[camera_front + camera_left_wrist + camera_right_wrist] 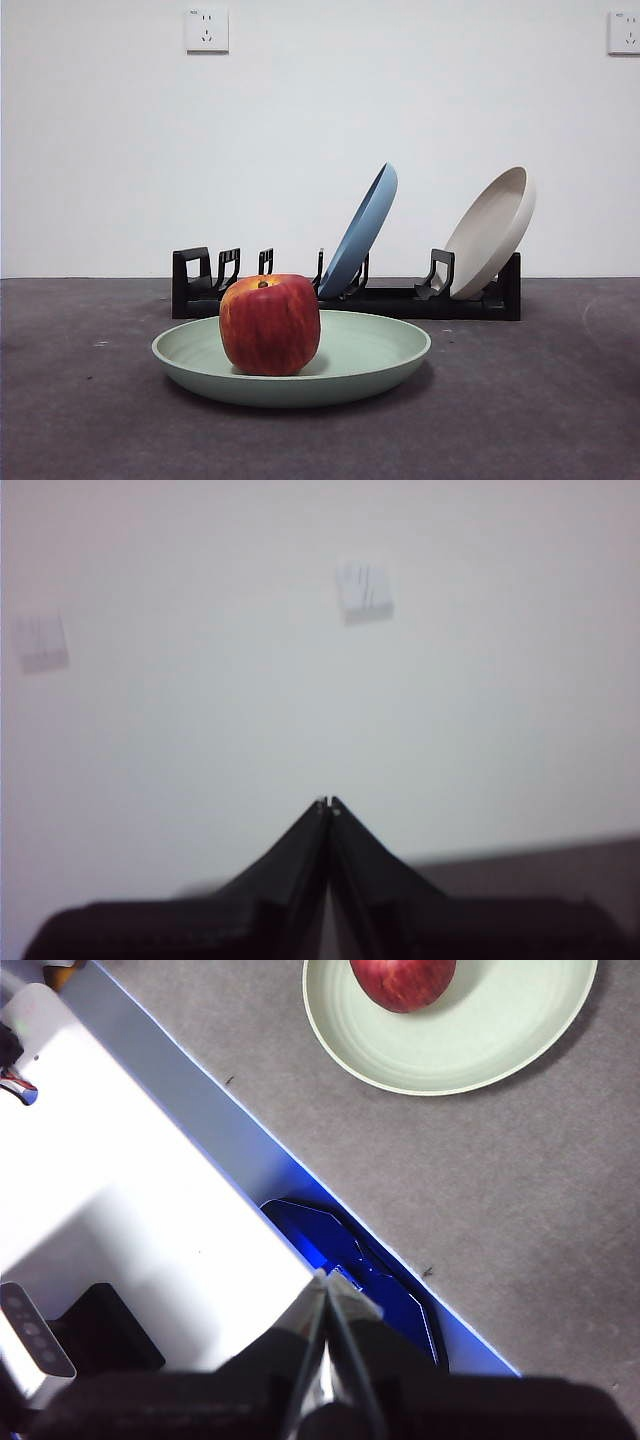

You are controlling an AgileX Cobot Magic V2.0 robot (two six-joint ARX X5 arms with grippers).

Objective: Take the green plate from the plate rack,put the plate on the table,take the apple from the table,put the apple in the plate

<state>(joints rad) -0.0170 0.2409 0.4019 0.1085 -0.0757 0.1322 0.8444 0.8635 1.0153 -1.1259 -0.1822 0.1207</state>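
The green plate (350,365) lies flat on the dark grey table (520,410), in front of the black plate rack (400,298). The red apple (269,324) sits in the plate, left of its middle. In the right wrist view the plate (480,1040) and apple (403,980) show from above, well away from my right gripper (327,1278), which is shut on nothing near the table's edge. My left gripper (328,804) is shut too, empty, and faces the white wall. Neither arm shows in the front view.
A blue plate (360,230) and a beige plate (490,230) lean in the rack. Two wall sockets (206,30) hang on the white wall behind. A white base with a blue part (350,1250) lies beside the table's edge.
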